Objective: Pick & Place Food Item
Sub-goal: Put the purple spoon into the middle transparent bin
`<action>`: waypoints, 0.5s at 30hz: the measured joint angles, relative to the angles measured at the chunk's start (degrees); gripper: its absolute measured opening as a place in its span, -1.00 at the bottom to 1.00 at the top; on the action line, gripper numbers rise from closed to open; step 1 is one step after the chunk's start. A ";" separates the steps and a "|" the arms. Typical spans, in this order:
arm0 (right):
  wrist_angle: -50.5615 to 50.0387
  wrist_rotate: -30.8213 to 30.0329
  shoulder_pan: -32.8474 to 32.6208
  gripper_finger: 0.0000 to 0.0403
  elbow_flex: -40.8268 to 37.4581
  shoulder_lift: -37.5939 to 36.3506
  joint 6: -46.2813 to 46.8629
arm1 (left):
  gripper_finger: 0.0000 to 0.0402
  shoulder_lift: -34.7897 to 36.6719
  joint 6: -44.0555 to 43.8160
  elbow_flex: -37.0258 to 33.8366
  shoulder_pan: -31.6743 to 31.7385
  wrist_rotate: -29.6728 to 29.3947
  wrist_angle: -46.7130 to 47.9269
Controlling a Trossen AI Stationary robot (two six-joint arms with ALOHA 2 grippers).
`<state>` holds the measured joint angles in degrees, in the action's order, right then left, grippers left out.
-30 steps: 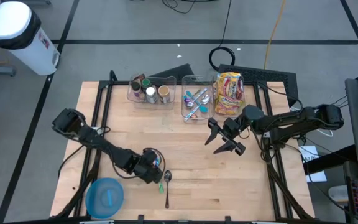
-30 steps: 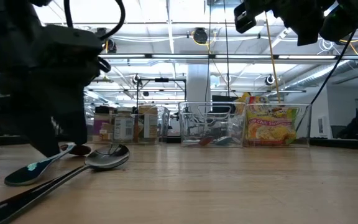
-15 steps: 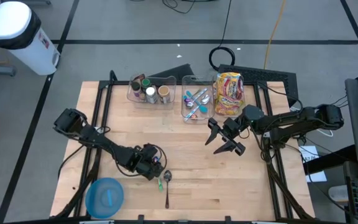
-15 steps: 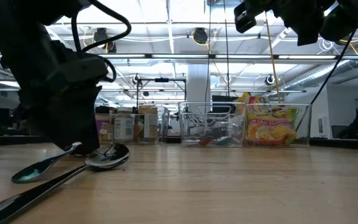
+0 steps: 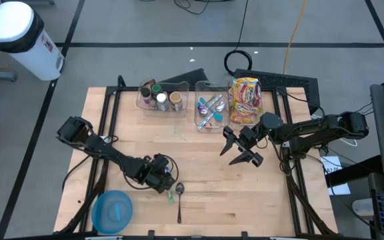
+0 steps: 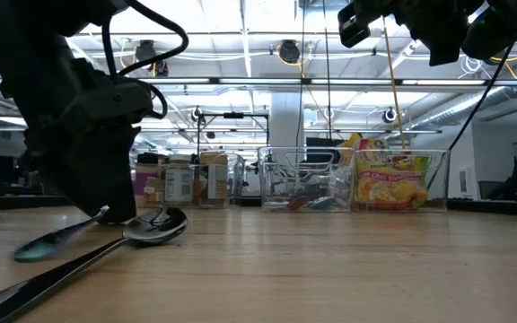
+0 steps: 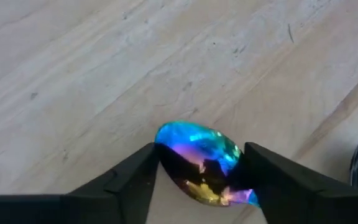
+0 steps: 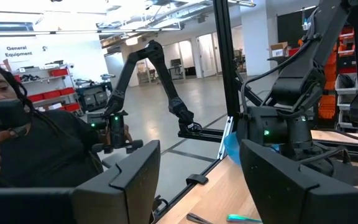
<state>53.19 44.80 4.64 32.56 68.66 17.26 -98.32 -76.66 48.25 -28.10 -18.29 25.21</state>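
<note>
we see the left gripper [image 5: 167,185] low over the front-left part of the wooden table [image 5: 272,200], its two dark fingers [image 7: 126,183] set on either side of the iridescent spoon [image 7: 205,163]; the fingers are still open around the bowl of that spoon, so it is not yet closed on it. in the low view the spoon [image 6: 56,240] sticks out from under the gripper, tilted, with its far end close to the wood. just beside it lies a silver spoon [image 5: 179,200], its bowl [image 6: 156,226] near the gripper and its handle running toward the table's front edge. a blue plate [image 5: 112,212] sits at the front-left corner, near the left arm.

the right gripper [image 5: 241,148] hangs above the table's right-centre, fingers [image 8: 129,180] spread apart with nothing between them. behind it, along the far edge, stand three clear bins: one with jars [image 5: 160,97], one with coloured utensils [image 5: 209,110], and one with a yellow food packet [image 5: 245,100]. a person [image 8: 23,143] shows in the room beyond, in the right wrist view.
</note>
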 joint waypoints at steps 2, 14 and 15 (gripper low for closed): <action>0.00 0.00 0.00 0.05 0.00 0.00 0.00 | 0.07 0.06 -0.39 0.02 -0.03 0.45 -0.11; -0.01 -0.02 0.00 0.05 0.00 0.00 -0.02 | -0.45 0.00 4.24 0.11 0.62 -0.47 -2.21; -0.08 -0.02 0.00 0.05 0.00 0.00 -0.02 | -0.46 0.00 6.16 0.11 0.99 -0.57 -2.54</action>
<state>53.11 44.77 4.64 32.56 68.66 17.23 -98.32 -70.50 48.36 -27.11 -18.86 22.67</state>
